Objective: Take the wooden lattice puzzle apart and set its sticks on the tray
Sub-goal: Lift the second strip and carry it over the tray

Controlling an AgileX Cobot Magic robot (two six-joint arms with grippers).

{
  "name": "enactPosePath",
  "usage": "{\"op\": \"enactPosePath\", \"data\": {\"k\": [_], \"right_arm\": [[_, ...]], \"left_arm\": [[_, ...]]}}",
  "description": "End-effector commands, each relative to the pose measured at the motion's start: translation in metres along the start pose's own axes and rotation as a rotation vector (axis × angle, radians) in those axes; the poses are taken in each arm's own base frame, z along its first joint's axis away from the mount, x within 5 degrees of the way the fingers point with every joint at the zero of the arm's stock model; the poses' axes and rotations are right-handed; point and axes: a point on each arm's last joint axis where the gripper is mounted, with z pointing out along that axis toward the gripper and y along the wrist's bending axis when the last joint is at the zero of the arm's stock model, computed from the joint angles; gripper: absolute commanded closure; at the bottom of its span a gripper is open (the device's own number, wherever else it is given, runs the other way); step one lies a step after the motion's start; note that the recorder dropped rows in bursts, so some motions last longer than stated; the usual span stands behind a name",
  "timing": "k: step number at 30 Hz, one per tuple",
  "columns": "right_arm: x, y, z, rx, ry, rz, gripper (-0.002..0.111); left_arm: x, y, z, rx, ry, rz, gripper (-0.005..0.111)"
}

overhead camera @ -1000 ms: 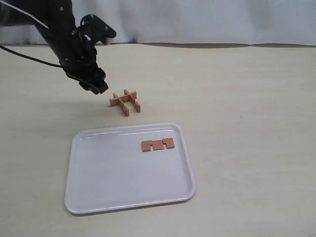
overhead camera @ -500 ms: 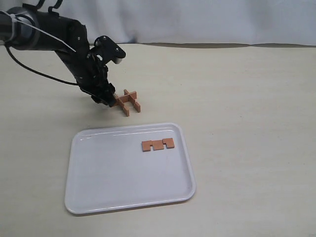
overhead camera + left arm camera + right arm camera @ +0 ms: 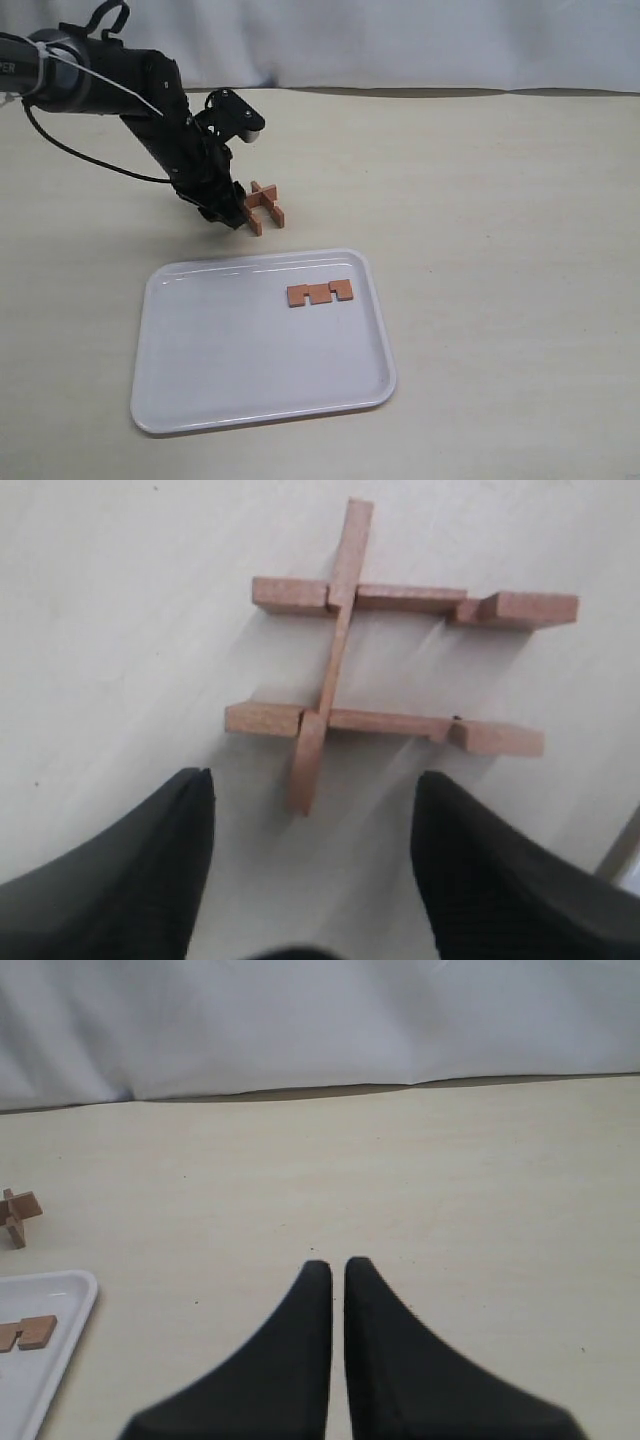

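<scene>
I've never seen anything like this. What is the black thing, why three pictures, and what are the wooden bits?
It is a robot with two arms, each ending in a two-fingered hand. One picture is from a camera watching the whole table; the other two are from cameras on the wrists, looking out past each hand. On the table lie a white tray and a small wooden lattice puzzle, three sticks interlocked. A fourth stick lies on the tray. The left hand is open, its fingers either side of one stick's end, gripping nothing yet. The right hand is shut and empty, away from the puzzle.
</scene>
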Motion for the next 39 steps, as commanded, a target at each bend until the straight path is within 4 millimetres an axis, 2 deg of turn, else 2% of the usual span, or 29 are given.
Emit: {"op": "enactPosePath", "data": {"k": [1, 10, 15, 17, 22, 26, 29, 31, 32, 36, 39], "right_arm": [[-0.001, 0.000, 0.000, 0.002, -0.018, -0.007, 0.104], [-0.001, 0.000, 0.000, 0.002, -0.018, -0.005, 0.104], [-0.001, 0.000, 0.000, 0.002, -0.018, -0.005, 0.104], [-0.001, 0.000, 0.000, 0.002, -0.018, -0.005, 0.104], [-0.001, 0.000, 0.000, 0.002, -0.018, -0.005, 0.104], [-0.001, 0.000, 0.000, 0.002, -0.018, -0.005, 0.104], [-0.001, 0.000, 0.000, 0.002, -0.018, -0.005, 0.104], [-0.001, 0.000, 0.000, 0.002, -0.018, -0.005, 0.104], [-0.001, 0.000, 0.000, 0.002, -0.018, -0.005, 0.104], [-0.001, 0.000, 0.000, 0.002, -0.018, -0.005, 0.104], [-0.001, 0.000, 0.000, 0.002, -0.018, -0.005, 0.104]], "left_arm": [[0.001, 0.001, 0.010, 0.004, -0.004, -0.006, 0.067], [0.001, 0.001, 0.011, -0.001, -0.007, 0.007, 0.106], [0.002, 0.000, 0.010, 0.011, 0.005, 0.010, 0.107], [-0.001, 0.000, 0.003, 0.007, -0.004, 0.012, 0.107], [-0.005, -0.002, -0.024, 0.019, -0.009, 0.017, 0.107], [-0.008, -0.010, -0.054, 0.063, -0.008, 0.012, 0.107], [-0.015, -0.031, -0.085, 0.102, 0.000, 0.066, 0.107], [-0.019, -0.055, -0.101, 0.162, 0.026, 0.142, 0.107], [-0.021, -0.074, -0.108, 0.237, 0.047, 0.192, 0.107], [-0.038, -0.129, -0.111, 0.414, 0.000, 0.253, 0.107], [-0.041, -0.150, -0.103, 0.433, 0.025, 0.313, 0.107]]}}
